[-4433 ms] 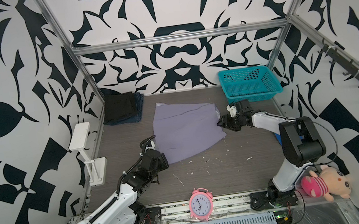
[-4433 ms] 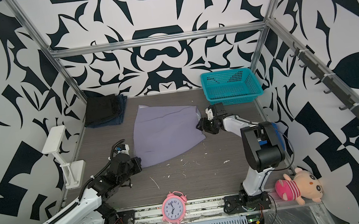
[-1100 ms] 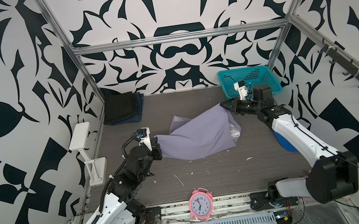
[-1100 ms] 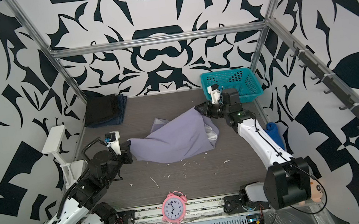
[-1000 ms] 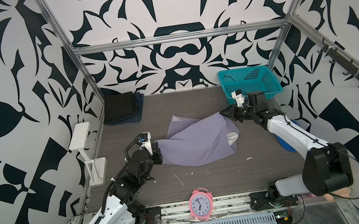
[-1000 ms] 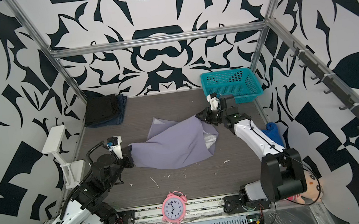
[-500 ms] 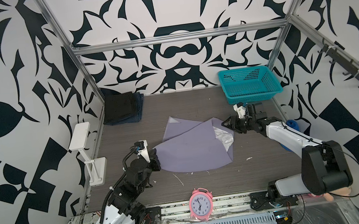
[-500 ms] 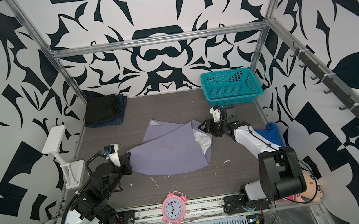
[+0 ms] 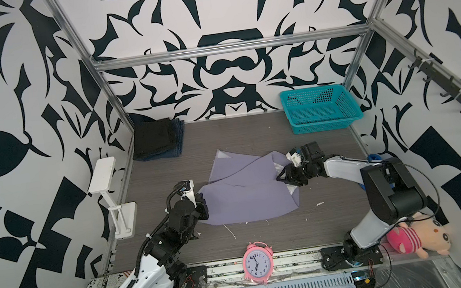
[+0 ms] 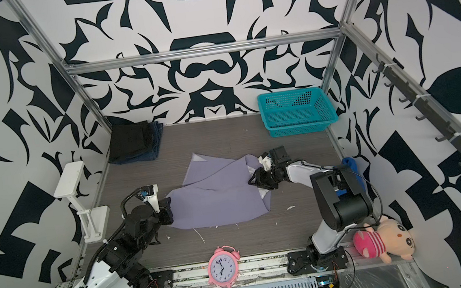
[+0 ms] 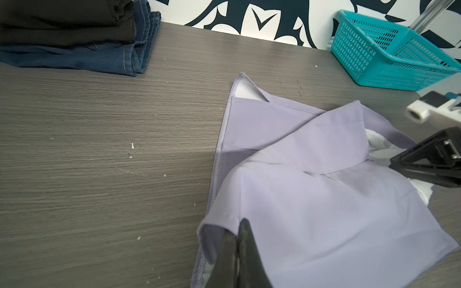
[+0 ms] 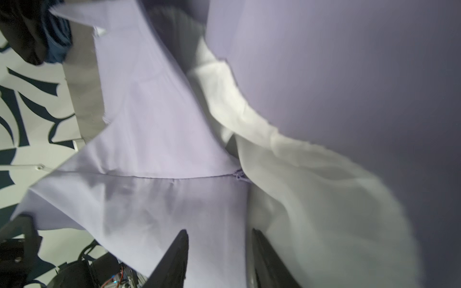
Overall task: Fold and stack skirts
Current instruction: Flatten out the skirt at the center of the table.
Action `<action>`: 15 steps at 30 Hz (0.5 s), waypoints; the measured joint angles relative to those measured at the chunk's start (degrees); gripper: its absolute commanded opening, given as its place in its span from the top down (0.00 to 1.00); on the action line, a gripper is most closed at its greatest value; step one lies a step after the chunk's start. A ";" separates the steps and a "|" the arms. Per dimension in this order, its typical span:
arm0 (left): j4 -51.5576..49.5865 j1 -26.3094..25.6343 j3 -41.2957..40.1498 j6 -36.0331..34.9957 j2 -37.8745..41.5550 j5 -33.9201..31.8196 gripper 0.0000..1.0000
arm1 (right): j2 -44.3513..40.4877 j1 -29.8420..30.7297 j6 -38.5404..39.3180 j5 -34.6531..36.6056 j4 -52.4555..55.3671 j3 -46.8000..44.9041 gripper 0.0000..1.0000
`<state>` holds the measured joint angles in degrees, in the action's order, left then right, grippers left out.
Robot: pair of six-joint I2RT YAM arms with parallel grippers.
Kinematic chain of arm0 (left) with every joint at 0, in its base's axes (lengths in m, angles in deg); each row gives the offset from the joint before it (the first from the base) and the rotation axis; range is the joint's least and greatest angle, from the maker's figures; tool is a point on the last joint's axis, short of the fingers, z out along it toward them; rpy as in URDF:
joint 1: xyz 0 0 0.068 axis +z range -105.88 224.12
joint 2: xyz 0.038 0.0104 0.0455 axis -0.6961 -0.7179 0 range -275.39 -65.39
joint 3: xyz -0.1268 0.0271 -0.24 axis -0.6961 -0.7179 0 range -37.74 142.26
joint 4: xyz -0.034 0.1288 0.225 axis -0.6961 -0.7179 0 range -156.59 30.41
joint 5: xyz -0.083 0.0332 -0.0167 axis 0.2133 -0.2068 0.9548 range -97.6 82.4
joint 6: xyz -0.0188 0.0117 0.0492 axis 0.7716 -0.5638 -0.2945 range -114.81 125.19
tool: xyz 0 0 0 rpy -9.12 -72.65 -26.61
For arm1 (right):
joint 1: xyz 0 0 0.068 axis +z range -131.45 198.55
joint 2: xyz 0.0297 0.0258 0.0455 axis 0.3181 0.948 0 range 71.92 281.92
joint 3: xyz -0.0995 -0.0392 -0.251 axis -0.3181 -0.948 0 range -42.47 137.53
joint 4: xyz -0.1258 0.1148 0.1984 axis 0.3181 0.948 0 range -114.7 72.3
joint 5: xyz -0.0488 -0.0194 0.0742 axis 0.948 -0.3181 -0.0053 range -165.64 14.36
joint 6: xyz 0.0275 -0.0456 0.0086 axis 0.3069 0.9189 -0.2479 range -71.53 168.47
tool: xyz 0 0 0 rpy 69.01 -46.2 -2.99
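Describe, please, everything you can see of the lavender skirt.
The lavender skirt is thin, smooth cloth with stitched hems and a white lining showing at one edge. It lies in the middle of the table, loosely folded over itself in a slanted, uneven fold, with one far corner turned back. The left gripper is shut on one corner. The right gripper stands open at the opposite edge. The skirt lies apart from the folded stack.

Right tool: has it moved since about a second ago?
Yes. The right tool has drawn back from the teal basket toward the pink clock, now low at the lavender skirt.
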<state>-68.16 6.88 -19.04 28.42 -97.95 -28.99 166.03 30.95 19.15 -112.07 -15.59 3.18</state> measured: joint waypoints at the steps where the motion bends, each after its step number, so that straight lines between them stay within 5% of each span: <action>1: 0.11 0.00 0.00 0.00 0.02 -0.02 1.00 | 0.66 0.20 0.17 -0.02 0.04 0.15 0.55; 4: 0.24 0.00 0.00 0.00 0.15 -0.07 1.00 | 2.67 0.72 0.81 -0.79 0.04 0.87 0.59; 12: 0.26 0.00 -0.02 0.00 0.31 -0.35 1.00 | 4.28 1.16 -1.25 -6.14 -3.56 1.16 0.97; 15: 0.28 0.00 -0.02 0.00 0.31 -0.46 1.00 | 4.28 1.18 -3.52 -9.51 -7.04 1.16 0.98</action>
<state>-67.88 6.88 -19.06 28.42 -97.64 -29.45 170.31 32.13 15.63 -121.58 -22.63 4.34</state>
